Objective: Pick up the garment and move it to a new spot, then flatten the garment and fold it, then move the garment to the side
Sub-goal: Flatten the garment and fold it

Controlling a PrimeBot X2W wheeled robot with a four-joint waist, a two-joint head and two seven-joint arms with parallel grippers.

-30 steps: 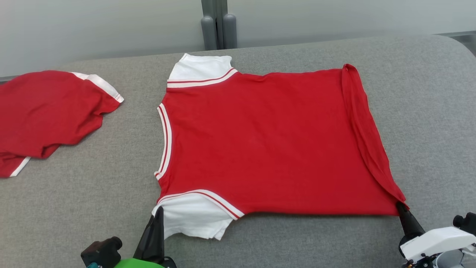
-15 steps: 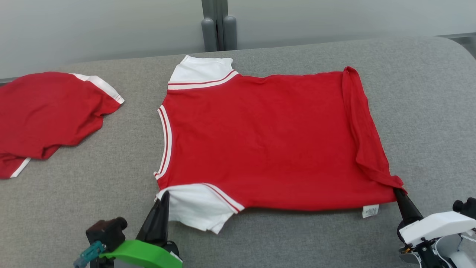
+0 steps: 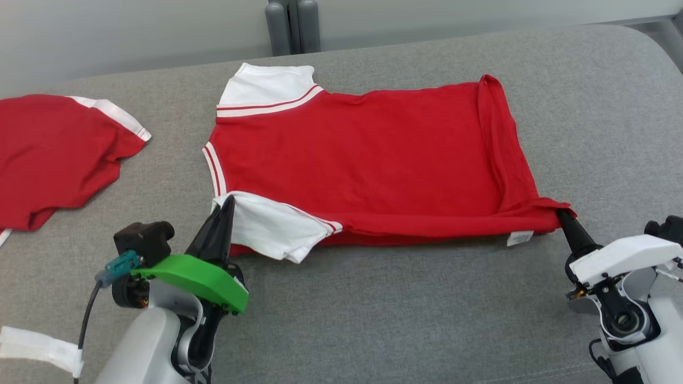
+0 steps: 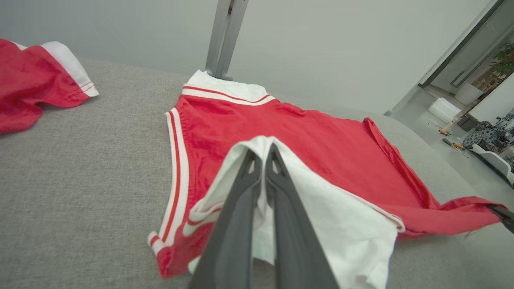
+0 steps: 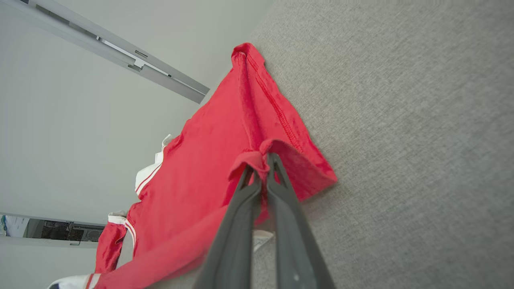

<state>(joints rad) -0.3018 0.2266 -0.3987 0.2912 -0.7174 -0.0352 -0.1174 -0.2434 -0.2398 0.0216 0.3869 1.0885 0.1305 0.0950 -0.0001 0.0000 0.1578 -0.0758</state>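
Spread on the grey fabric-covered counter (image 3: 373,320): a red fabric T-shirt with white sleeves (image 3: 373,160), collar toward the left, hem toward the right. Raised off the counter along the near edge and turned toward the far side, with a white care label (image 3: 520,238) hanging below near the hem. Pinched at the near white sleeve by the left claw (image 3: 228,201), long dark fingers pressed together on the cloth. Clamped at the near hem corner by the right claw (image 3: 561,214), likewise closed on red fabric. Well apart at the far left, lying rumpled: a second crumpled red garment with white trim (image 3: 53,154).
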